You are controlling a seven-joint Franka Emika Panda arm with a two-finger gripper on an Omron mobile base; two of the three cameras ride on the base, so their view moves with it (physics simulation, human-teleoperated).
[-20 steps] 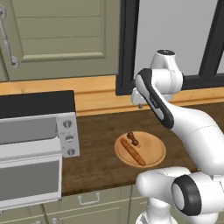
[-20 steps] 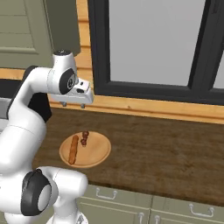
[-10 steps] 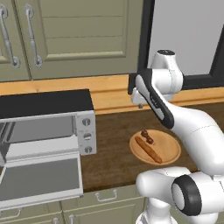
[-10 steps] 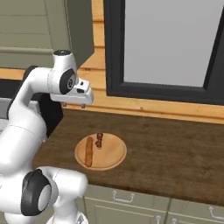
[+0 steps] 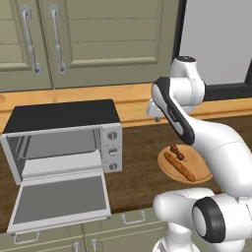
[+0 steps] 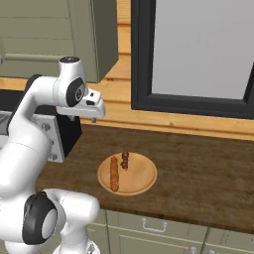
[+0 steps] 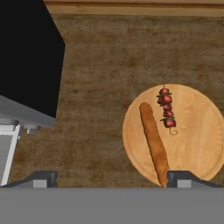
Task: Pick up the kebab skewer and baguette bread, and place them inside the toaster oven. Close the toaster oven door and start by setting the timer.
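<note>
My end effector spread wide, empty, hovering above tabletop. Baguette bread and kebab skewer side by side on wooden plate. Toaster oven left of plate, toaster oven door dropped open.

Olive cabinets, a dark-framed window, perhaps frosted, wooden counter.
</note>
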